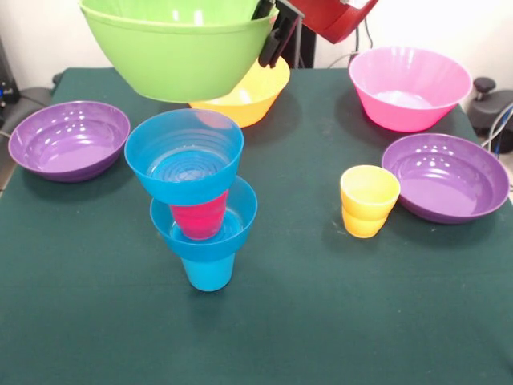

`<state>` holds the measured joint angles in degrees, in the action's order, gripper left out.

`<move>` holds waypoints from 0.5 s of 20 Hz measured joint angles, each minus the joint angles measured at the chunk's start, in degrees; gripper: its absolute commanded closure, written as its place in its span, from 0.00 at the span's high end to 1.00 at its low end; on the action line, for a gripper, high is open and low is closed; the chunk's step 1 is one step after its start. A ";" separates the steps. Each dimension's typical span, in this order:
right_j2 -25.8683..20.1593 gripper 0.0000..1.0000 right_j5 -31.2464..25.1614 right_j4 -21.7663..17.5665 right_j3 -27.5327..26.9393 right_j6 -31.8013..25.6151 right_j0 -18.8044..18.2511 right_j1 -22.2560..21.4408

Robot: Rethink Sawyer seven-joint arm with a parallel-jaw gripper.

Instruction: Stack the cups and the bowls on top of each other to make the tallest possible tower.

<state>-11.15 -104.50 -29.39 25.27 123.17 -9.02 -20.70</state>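
The lower part of the frame held only bare dark green cloth on the table [361,321]. Left of centre stood the tower [200,200]: a blue cup [208,273] lowest, a blue bowl [204,228] on it, a red cup [199,216] inside that, and a second blue bowl [184,156] on top, tilted toward the camera. A yellow cup [369,200] stood upright right of centre, just beside a purple bowl [446,176]. Another purple bowl [68,139] sat at the left edge. Farther back were a yellow bowl [252,92] at centre and a pink bowl [409,87] at upper right. At the top, the gripper [271,36] pinched the rim of a lime green bowl [176,48], held clear above the table. A pale wall lay behind, with dark equipment at both edges.
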 measured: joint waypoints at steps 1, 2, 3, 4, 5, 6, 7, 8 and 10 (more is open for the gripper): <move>0.13 0.00 0.74 0.42 0.69 0.00 -0.04 -0.19; 0.26 0.00 1.52 0.80 1.48 0.00 -0.07 -0.40; 0.37 0.00 2.30 1.09 2.25 0.00 -0.09 -0.62; 0.57 0.00 3.44 1.40 3.48 0.00 -0.12 -0.97; 0.69 0.00 4.09 1.55 4.17 0.00 -0.12 -1.15; 0.78 0.00 4.62 1.65 4.74 0.00 -0.12 -1.28; 0.84 0.00 4.96 1.75 5.18 0.00 -0.13 -1.37; 0.93 0.00 5.50 1.93 5.89 0.00 -0.14 -1.52; 1.16 0.00 7.07 2.53 8.00 0.00 -0.19 -2.01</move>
<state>-9.99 -97.43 -26.86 33.27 123.17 -9.21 -22.71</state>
